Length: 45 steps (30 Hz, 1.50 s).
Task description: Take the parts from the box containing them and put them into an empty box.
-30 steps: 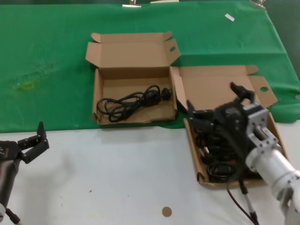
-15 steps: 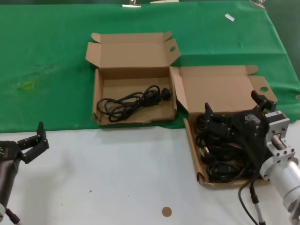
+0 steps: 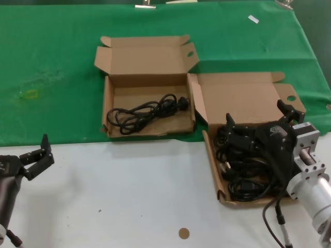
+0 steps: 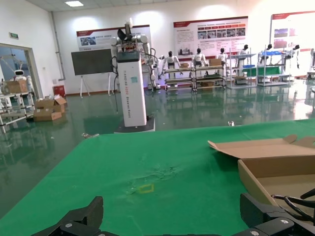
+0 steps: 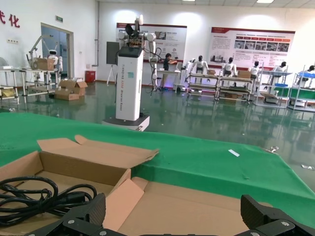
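The box containing the parts [image 3: 212,170] lies at the right, lid [image 3: 238,95] laid back, with several black coiled cables [image 3: 243,178] in its tray. My right gripper [image 3: 255,112] hovers open and empty over that tray's far end; in its wrist view the right gripper [image 5: 172,219] frames the bare lid [image 5: 197,206]. The other box [image 3: 109,106] sits to the left on the green cloth and holds one black cable [image 3: 145,111], also seen as a cable [image 5: 39,196] from the right wrist. My left gripper [image 3: 35,152] is parked open at the near left.
A green cloth [image 3: 51,62] covers the far table half and the near half is white [image 3: 129,196]. A round brown disc [image 3: 183,233] lies near the front edge. A small white tag [image 3: 253,19] and a yellow mark [image 3: 31,94] lie on the cloth.
A second ago my right gripper was nearer the gap between the boxes; it has moved right over the right box, then held still. The left arm has not moved.
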{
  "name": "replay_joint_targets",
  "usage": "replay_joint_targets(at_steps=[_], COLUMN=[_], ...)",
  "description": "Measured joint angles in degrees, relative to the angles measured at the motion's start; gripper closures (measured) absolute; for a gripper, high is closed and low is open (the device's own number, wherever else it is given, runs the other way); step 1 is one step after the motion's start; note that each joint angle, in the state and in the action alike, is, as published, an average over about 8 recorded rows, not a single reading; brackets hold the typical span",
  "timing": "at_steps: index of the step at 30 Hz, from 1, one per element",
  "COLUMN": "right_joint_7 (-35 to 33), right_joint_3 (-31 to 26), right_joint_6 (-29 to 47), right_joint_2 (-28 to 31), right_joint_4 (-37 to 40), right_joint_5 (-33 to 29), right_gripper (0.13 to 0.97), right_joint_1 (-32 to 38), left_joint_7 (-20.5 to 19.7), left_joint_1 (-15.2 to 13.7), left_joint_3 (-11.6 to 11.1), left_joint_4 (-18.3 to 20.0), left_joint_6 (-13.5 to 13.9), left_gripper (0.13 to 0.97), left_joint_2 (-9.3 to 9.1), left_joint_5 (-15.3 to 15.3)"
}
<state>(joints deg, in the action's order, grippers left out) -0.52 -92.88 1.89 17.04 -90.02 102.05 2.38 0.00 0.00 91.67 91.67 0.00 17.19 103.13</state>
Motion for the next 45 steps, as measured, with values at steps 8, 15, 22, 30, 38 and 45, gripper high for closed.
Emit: replay_joint_targets(at_steps=[8,15,22,30,38,45], right_joint_7=[0.0,0.0,0.0,0.0,0.0,0.0], right_joint_3=[0.0,0.0,0.0,0.0,0.0,0.0], right_joint_6=[0.0,0.0,0.0,0.0,0.0,0.0], right_joint_2=[0.0,0.0,0.0,0.0,0.0,0.0], right_joint_4=[0.0,0.0,0.0,0.0,0.0,0.0], right_joint_5=[0.0,0.0,0.0,0.0,0.0,0.0], right_gripper=[0.129,0.129,0.129,0.129,0.129,0.129], right_joint_1=[0.0,0.0,0.0,0.0,0.0,0.0], left_joint_7=[0.0,0.0,0.0,0.0,0.0,0.0], left_joint_1=[0.0,0.0,0.0,0.0,0.0,0.0], left_joint_3=[0.0,0.0,0.0,0.0,0.0,0.0], left_joint_4=[0.0,0.0,0.0,0.0,0.0,0.0], left_joint_6=[0.0,0.0,0.0,0.0,0.0,0.0], left_gripper=[0.132,0.132,0.132,0.132,0.132,0.132], left_joint_2=[0.0,0.0,0.0,0.0,0.0,0.0], left_joint_5=[0.0,0.0,0.0,0.0,0.0,0.0])
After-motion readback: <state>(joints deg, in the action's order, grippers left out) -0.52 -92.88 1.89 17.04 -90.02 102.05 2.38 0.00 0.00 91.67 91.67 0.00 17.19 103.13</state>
